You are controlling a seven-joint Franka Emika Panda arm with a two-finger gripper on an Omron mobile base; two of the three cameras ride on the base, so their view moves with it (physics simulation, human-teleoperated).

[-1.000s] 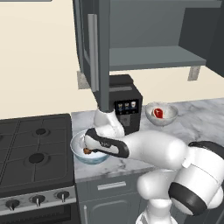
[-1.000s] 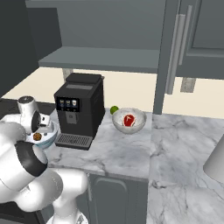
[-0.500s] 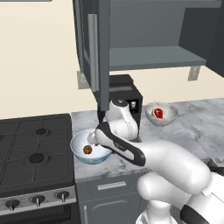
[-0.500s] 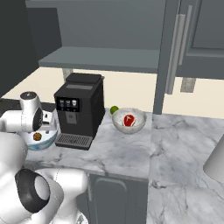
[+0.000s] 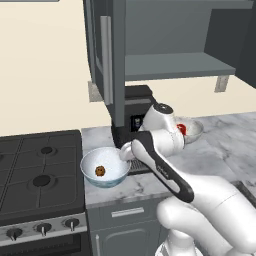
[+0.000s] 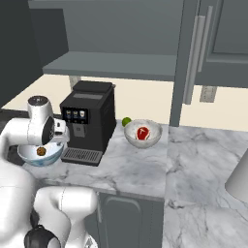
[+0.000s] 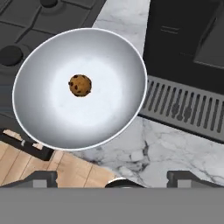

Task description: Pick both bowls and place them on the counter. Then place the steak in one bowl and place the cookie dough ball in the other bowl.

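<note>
The wide white bowl [image 5: 116,172] with the blue outside stands on the counter [image 5: 220,150] at its left end, beside the stove. The cookie dough ball [image 5: 100,171] lies inside it, a little off centre. My gripper [image 5: 124,154] hovers above the bowl's right rim, open and holding nothing. The hand view looks down into the bowl [image 7: 118,109] onto the ball [image 7: 80,85], with the gripper [image 7: 112,177] standing wide at the bottom. Further right, the smaller grey marbled bowl [image 6: 152,138] holds the red steak [image 6: 142,132].
A black coffee machine [image 6: 89,121] stands just right of the white bowl, its drip tray [image 7: 188,109] close to the rim. The gas stove [image 5: 40,175] borders the counter on the left. A green lime [image 6: 126,121] lies behind the marbled bowl. Open cabinet doors hang overhead.
My hand has lifted up and back to the right, away from the white bowl's inside. The cookie dough ball stays in the bowl. The gripper is open throughout.
</note>
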